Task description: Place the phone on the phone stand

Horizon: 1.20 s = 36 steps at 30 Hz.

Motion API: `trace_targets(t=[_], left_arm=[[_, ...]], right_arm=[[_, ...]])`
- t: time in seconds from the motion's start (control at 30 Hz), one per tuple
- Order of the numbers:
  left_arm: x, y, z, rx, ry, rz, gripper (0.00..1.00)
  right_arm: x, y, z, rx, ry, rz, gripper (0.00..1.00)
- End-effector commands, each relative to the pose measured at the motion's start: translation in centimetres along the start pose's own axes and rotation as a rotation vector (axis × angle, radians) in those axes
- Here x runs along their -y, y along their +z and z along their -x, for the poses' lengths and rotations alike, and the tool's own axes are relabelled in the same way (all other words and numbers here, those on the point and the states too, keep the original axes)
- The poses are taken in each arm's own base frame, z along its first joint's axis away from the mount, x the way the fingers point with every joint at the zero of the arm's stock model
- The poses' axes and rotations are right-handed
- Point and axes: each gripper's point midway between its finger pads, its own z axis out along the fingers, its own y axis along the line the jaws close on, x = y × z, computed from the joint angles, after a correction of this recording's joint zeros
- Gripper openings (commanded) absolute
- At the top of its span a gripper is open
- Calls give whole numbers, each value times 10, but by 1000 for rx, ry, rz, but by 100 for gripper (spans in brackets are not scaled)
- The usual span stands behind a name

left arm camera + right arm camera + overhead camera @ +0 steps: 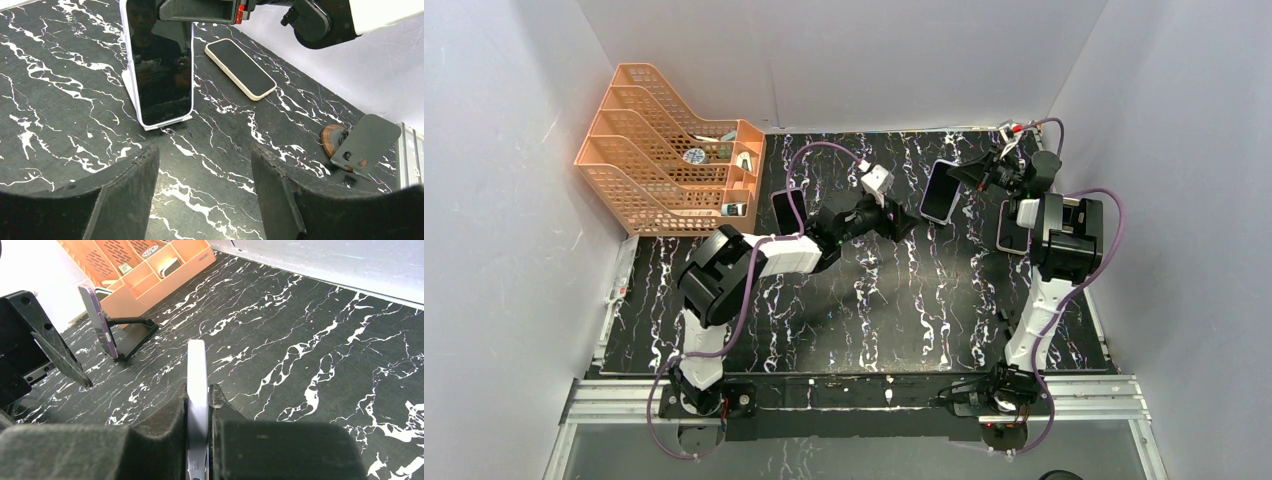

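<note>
Robot lab cell, white enclosure walls, black marbled tabletop, arm bases on aluminium rail

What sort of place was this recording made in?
Most likely a lab test cell for robots: plain white panels box in a black marbled table, and a left arm and a right arm are bolted to a metal rail at its near edge.

The left arm reaches from its base toward two o'clock, low over the table. The left gripper points the same way, its fingers spread wide with nothing between them. The right arm rises toward twelve o'clock, its wrist bent toward ten. The right gripper is clamped on the phone, edge-on between the jaws.
</note>
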Motion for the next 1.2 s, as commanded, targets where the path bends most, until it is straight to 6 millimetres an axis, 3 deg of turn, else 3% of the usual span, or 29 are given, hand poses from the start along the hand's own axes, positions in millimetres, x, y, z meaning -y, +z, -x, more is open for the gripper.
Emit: trace_targets(t=[0.0, 0.13, 0.67, 1.03, 1.07, 1.1, 1.17], left_arm=[[-2, -1, 9, 17, 11, -9, 64], [-4, -2, 7, 13, 7, -5, 64], [-8, -3, 5, 7, -8, -6, 64], [-10, -4, 5, 9, -20, -9, 64], [-10, -3, 6, 10, -21, -9, 64], [-10, -4, 5, 10, -23, -11, 64], [-11, -4, 6, 11, -24, -9, 64]], right_arm=[[-1, -1, 13, 35, -77, -10, 1], [1, -4, 5, 20, -83, -44, 1], [2, -4, 15, 14, -115, -54, 1], [3, -6, 8, 13, -97, -61, 1], [3, -6, 8, 13, -95, -61, 6], [4, -7, 7, 11, -92, -62, 18], [5, -8, 4, 7, -79, -62, 27]])
